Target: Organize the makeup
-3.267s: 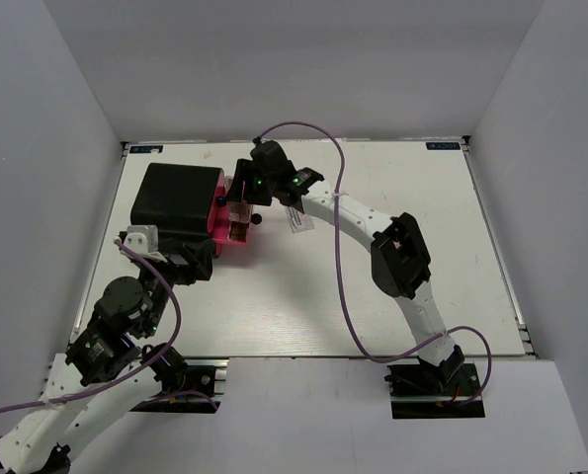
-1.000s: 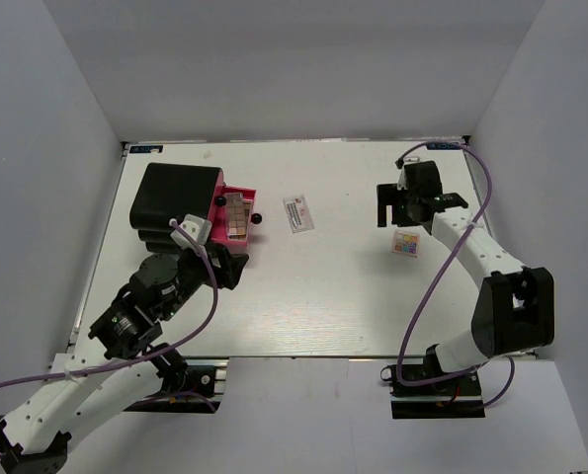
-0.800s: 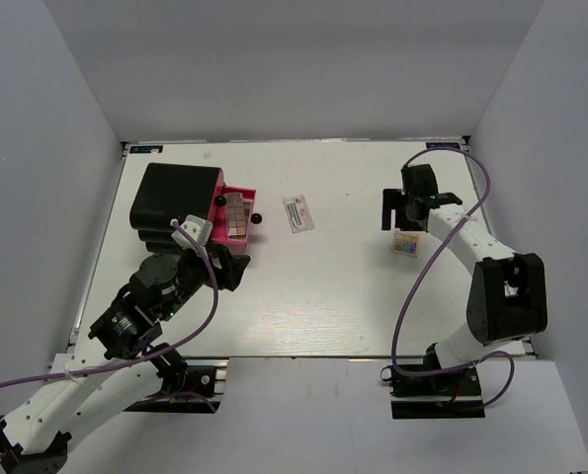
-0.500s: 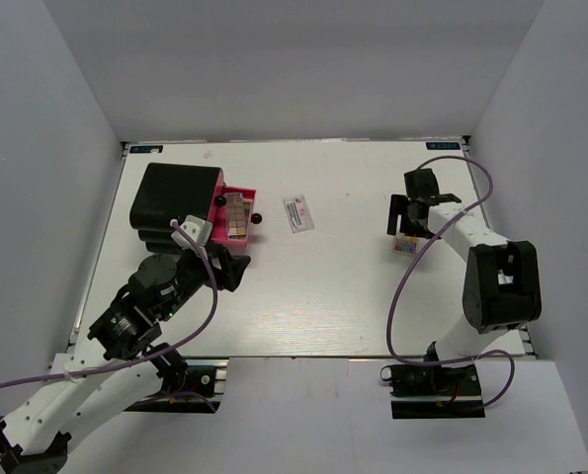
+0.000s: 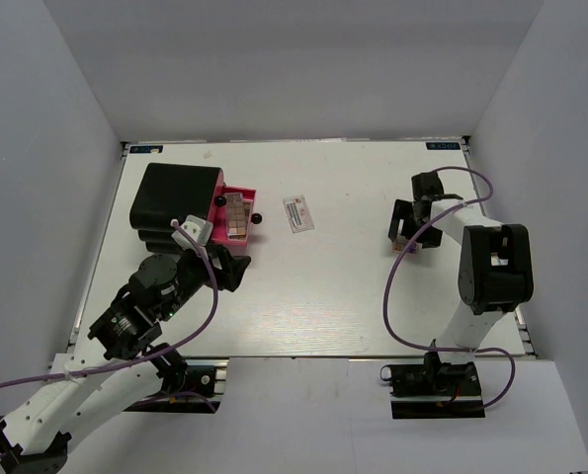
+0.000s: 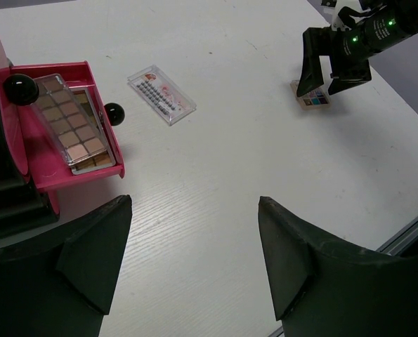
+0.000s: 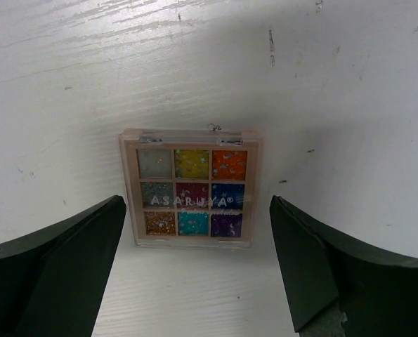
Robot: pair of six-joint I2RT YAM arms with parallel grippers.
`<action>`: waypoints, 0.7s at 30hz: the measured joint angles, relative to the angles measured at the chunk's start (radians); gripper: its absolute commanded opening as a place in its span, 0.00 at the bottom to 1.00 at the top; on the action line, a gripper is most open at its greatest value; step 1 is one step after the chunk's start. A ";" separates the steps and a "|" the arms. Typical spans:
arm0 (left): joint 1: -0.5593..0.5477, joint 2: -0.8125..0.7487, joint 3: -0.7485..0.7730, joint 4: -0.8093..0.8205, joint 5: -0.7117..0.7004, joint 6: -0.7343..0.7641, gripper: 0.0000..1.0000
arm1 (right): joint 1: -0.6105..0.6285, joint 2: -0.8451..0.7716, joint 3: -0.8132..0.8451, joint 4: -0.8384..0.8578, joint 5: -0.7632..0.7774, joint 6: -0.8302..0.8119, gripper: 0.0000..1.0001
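Your right gripper (image 7: 194,281) is spread wide, straddling the small square multicoloured palette (image 7: 191,187) without touching it. The palette lies flat on the table (image 5: 323,296) near the right edge. Your left gripper (image 6: 194,260) hangs with its fingers apart near the left edge. A long eyeshadow palette (image 6: 68,123) lies in the pink drawer (image 6: 40,161) by the far-left corner. The white-pink packet (image 6: 161,94) lies mid-table.

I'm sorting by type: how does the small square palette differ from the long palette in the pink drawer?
The square palette holds nine bright, glittery, mixed colours; the long palette holds two rows of brown tones. The square palette lies on the table; the long palette lies in the pink drawer. Both lie flat, pans up.
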 measured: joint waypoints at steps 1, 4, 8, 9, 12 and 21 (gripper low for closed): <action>0.000 0.000 0.000 0.000 0.000 0.000 0.82 | -0.003 0.004 0.003 0.000 -0.012 0.000 0.89; 0.000 0.003 0.000 0.000 0.000 0.000 0.82 | -0.011 0.031 0.007 0.004 -0.036 -0.005 0.89; 0.000 0.008 0.000 0.000 0.000 0.000 0.82 | -0.016 0.036 0.015 0.010 -0.060 -0.002 0.88; 0.000 0.010 0.000 0.000 0.000 0.000 0.82 | -0.016 0.038 0.017 0.010 -0.063 -0.002 0.86; 0.000 0.011 0.000 0.000 0.000 0.000 0.82 | -0.020 0.043 0.022 0.012 -0.064 -0.006 0.78; 0.000 0.009 0.000 0.000 -0.002 0.000 0.82 | -0.022 0.025 0.008 0.037 -0.175 -0.066 0.11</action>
